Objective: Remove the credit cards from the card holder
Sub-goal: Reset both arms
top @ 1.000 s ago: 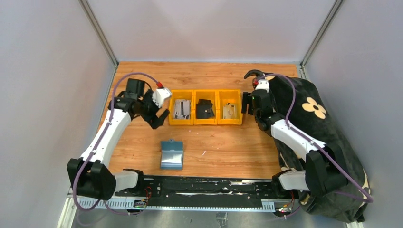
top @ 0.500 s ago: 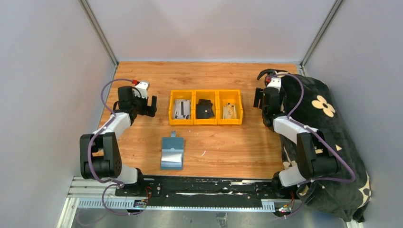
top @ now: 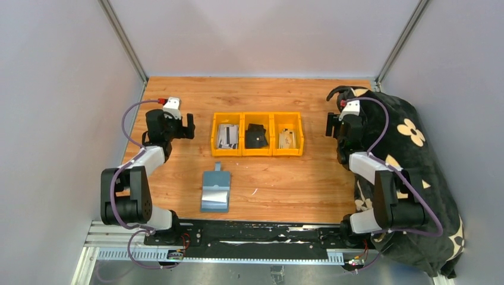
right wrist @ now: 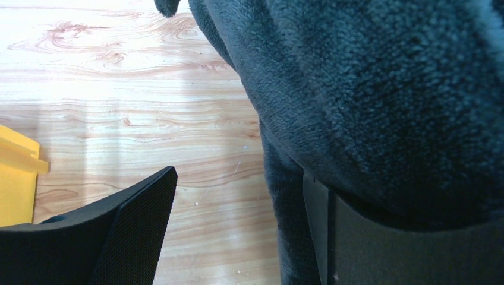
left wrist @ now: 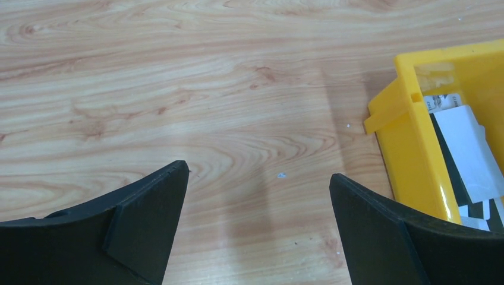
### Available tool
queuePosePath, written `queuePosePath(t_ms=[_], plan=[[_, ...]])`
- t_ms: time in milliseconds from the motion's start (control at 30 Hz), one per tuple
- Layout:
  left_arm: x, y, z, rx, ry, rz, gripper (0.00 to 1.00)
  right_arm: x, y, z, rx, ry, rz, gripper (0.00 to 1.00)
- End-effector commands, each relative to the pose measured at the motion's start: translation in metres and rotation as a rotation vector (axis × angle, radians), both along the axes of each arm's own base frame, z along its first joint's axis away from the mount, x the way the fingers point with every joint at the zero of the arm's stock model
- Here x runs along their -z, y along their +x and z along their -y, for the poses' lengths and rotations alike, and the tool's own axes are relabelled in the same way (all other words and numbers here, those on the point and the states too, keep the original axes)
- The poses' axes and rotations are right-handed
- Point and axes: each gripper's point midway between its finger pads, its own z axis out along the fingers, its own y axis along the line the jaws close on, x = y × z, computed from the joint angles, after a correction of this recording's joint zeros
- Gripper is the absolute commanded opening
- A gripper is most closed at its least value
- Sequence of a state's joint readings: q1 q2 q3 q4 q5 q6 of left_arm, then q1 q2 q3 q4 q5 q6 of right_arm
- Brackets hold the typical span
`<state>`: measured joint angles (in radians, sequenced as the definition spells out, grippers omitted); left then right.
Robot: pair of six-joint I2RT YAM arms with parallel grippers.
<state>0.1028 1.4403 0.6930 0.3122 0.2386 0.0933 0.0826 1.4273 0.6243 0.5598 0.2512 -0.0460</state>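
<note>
Light is bright, even and diffuse, falling from above. In the top view the desk [top: 261,98] is evenly lit, with only faint, soft-edged shadows beside the arms and the yellow bins [top: 257,134]. The card holder [top: 215,190] shows a pale sheen on its shiny panel. The left wrist view is sharp, the wood grain crisp. A broad soft shadow lies on the desk between the jaws, and small highlights glint on the yellow plastic. In the right wrist view the black plush fabric [right wrist: 386,89] swallows light, showing only fuzzy pile. A dim shadow edges the wood beside it.
</note>
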Motion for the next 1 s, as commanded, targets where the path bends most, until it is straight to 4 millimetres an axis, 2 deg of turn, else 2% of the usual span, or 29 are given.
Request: queuePosePath(t_ms=[0, 133, 200, 300, 367, 500, 533, 633, 700, 767, 800, 867, 900, 967], plan=[[0.0, -0.011, -0.002, -0.013, -0.001, -0.005, 1.0, 0.007, -0.028, 0.033, 0.117, 0.0, -0.028, 0.82], [0.028, -0.023, -0.002, -0.026, -0.009, -0.039, 1.0, 0.007, -0.038, 0.033, 0.125, 0.016, -0.014, 0.84], [0.031, -0.023, -0.004, -0.05, -0.021, -0.028, 1.0, 0.007, -0.042, 0.032, 0.124, 0.016, -0.012, 0.85], [0.022, -0.022, -0.004, -0.076, -0.053, 0.058, 1.0, 0.013, -0.053, 0.037, 0.149, 0.007, -0.013, 0.85], [0.013, -0.022, -0.005, -0.098, -0.073, 0.127, 1.0, 0.028, -0.068, 0.041, 0.186, 0.027, 0.001, 0.85], [0.011, -0.032, -0.002, -0.095, -0.07, 0.18, 1.0, 0.037, -0.072, 0.047, 0.232, 0.033, 0.049, 0.84], [0.003, -0.034, -0.002, -0.102, -0.065, 0.229, 1.0, 0.043, -0.074, 0.048, 0.243, 0.03, 0.048, 0.83], [0.007, -0.06, 0.001, -0.12, -0.014, 0.318, 1.0, 0.038, -0.071, 0.035, 0.164, 0.017, 0.092, 0.81], [-0.003, -0.07, 0.016, -0.07, 0.026, 0.447, 1.0, 0.038, -0.073, 0.024, 0.092, -0.005, 0.129, 0.83], [0.001, -0.064, 0.016, -0.09, 0.036, 0.409, 1.0, 0.028, -0.086, 0.025, 0.087, -0.029, 0.298, 0.87], [0.006, -0.059, 0.01, -0.124, 0.05, 0.342, 1.0, 0.028, -0.088, 0.026, 0.087, -0.046, 0.306, 0.88], [0.009, -0.051, 0.005, -0.165, 0.035, 0.319, 1.0, 0.051, -0.082, 0.026, 0.1, -0.03, 0.144, 0.89], [0.007, -0.052, 0.008, -0.148, 0.033, 0.345, 1.0, 0.048, -0.067, 0.024, 0.098, -0.004, 0.076, 0.89], [0.011, -0.051, 0.008, -0.139, 0.044, 0.3, 1.0, 0.048, -0.067, 0.026, 0.089, -0.032, 0.127, 0.9]])
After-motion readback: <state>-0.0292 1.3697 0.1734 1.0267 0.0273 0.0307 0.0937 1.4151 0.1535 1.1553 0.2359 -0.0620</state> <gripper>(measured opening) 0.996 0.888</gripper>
